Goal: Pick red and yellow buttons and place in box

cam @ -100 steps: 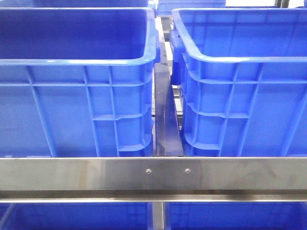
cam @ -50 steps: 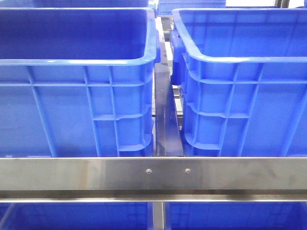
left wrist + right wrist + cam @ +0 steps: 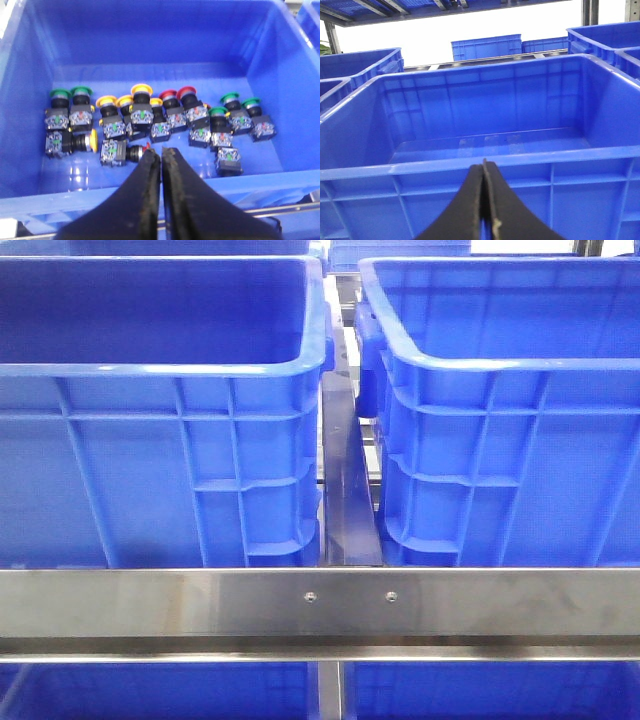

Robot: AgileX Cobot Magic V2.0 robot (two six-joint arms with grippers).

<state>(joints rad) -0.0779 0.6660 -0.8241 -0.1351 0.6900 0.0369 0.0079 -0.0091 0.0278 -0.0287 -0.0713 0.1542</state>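
We see the left gripper (image 3: 161, 152) with jaws together, nothing held, poised over a bin (image 3: 280, 100) of buttons, likely lining up a pick. Red buttons (image 3: 179, 102) sit centre frame, yellow buttons (image 3: 131, 100) just left. The right gripper (image 3: 483, 167) is also pressed closed, facing an empty box (image 3: 485, 160), probably the drop spot.

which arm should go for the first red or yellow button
Left. The left gripper hangs shut over the bin holding the buttons; the right gripper faces a bin showing none.
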